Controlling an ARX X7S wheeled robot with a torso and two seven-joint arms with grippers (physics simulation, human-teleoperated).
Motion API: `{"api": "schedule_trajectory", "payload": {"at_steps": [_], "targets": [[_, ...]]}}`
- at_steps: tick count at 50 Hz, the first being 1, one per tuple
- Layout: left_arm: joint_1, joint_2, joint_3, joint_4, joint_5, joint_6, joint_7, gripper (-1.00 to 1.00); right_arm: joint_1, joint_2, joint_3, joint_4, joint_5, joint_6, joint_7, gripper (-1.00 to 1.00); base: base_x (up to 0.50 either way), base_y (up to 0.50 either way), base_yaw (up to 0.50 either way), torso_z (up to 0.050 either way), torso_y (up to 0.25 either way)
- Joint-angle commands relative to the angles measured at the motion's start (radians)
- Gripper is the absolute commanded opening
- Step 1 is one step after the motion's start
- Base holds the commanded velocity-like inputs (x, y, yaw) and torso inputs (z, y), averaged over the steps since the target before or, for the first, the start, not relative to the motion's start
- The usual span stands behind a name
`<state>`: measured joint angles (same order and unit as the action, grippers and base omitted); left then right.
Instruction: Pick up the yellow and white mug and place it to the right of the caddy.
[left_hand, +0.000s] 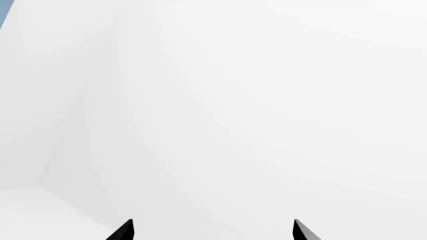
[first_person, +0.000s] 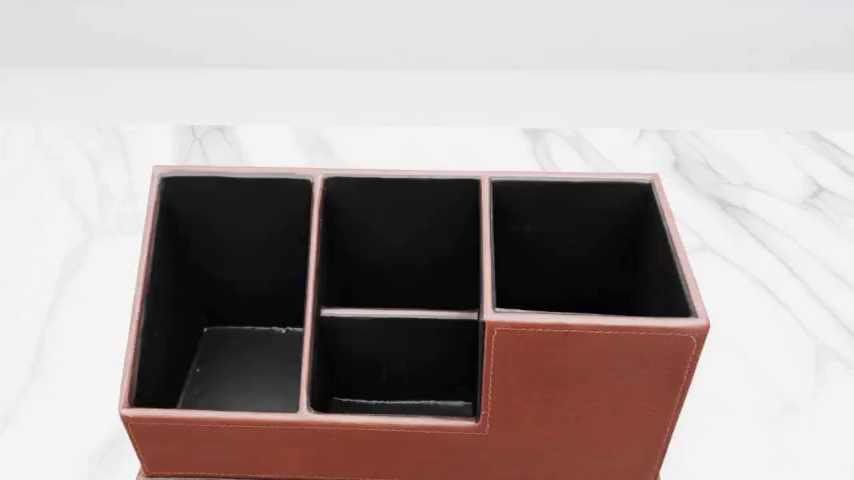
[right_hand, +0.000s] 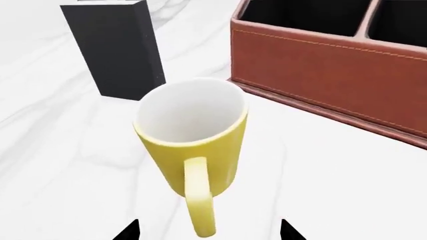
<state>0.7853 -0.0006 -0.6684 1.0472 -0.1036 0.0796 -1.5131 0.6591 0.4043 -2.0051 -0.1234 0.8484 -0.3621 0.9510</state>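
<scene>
The yellow and white mug stands upright on the marble table in the right wrist view, its handle pointing toward the camera. My right gripper is open, its two black fingertips either side of the handle's lower end, not touching it. The reddish-brown caddy stands just beyond the mug; in the head view the caddy fills the frame, its black compartments empty. My left gripper is open and empty, facing a plain white surface. The mug and both grippers are out of the head view.
A small black upright book stands on the table close behind the mug, beside the caddy. The white marble table extends behind and to both sides of the caddy, with a white wall beyond.
</scene>
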Motion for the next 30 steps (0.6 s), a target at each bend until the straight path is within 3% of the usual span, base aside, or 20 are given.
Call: {"api": "schedule_trajectory", "payload": {"at_steps": [1,30], "targets": [[0.0,0.0,0.001,0.0,0.002,0.0,0.0,1.0,-0.01,-0.013,0.014,0.048,0.022,-0.009,-0.038,1.0,0.0,0.0,0.0,0.0,0.0],[0.0,0.0,0.011,0.0,0.009,-0.001,0.002,1.0,0.023,-0.059,0.014,0.108,0.012,0.046,-0.092,1.0,0.0,0.0,0.0,0.0,0.0]]}}
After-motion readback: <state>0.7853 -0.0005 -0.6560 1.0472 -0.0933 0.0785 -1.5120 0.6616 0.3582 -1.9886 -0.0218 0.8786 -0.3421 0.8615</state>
